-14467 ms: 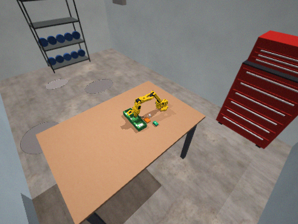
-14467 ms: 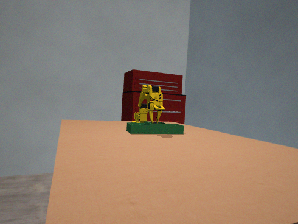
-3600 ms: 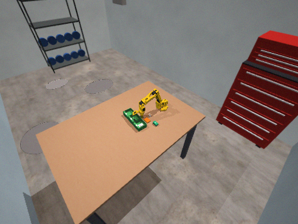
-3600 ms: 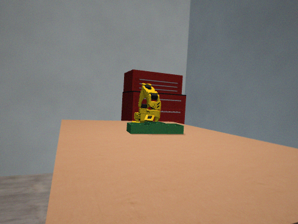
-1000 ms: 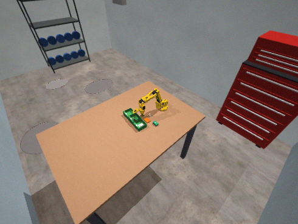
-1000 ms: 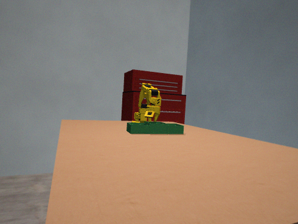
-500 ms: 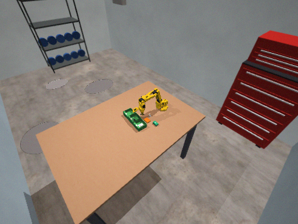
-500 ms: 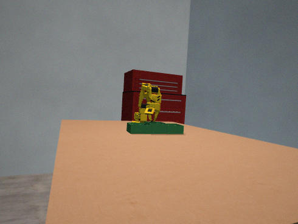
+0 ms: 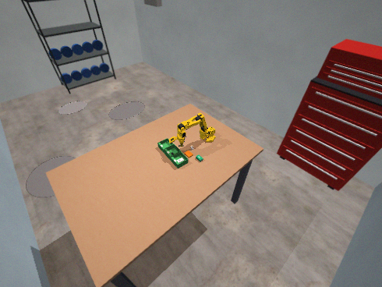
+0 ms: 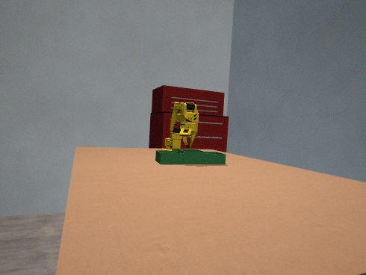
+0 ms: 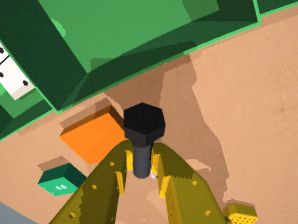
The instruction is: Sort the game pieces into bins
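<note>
In the wrist view my gripper point(image 11: 141, 169) is shut on a black bolt point(image 11: 143, 129) with a hex head, held above the table just beside the green bins. The bin to the left holds a white domino point(image 11: 13, 76). I cannot read the bins' marks. In the top view the gripper point(image 9: 181, 143) hangs at the far side of the two joined green bins point(image 9: 174, 151). In the exterior view the gripper point(image 10: 185, 143) is behind the bins point(image 10: 190, 157).
An orange block point(image 11: 93, 137) and a small green block point(image 11: 60, 179) lie on the table next to the bins; they also show in the top view as the orange block point(image 9: 189, 154) and the green block point(image 9: 199, 157). The arm's base point(image 9: 207, 134) stands behind them.
</note>
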Controlling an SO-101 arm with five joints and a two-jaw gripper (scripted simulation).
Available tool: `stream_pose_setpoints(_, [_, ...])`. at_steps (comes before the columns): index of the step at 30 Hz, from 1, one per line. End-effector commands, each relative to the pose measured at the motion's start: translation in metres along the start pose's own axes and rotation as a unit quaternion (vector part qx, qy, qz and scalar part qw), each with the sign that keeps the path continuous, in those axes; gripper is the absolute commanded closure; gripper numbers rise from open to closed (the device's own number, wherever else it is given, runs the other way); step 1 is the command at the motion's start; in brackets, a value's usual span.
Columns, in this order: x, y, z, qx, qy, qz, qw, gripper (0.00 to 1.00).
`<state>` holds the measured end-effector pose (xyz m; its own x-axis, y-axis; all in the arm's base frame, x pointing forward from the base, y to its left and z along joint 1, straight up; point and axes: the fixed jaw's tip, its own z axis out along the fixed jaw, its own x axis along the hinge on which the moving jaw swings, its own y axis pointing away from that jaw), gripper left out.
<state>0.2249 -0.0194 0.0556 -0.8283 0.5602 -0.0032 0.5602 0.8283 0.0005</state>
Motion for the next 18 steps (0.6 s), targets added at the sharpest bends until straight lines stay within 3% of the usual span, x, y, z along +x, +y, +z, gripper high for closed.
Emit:
stream_pose_setpoints(1, [-0.0087,0.0029,-0.0124,-0.012,-0.023,-0.013,1.000,1.00])
stream_pose_setpoints(18, [-0.0131,0.0050,-0.0177,-0.015,-0.032,-0.035,0.999,1.00])
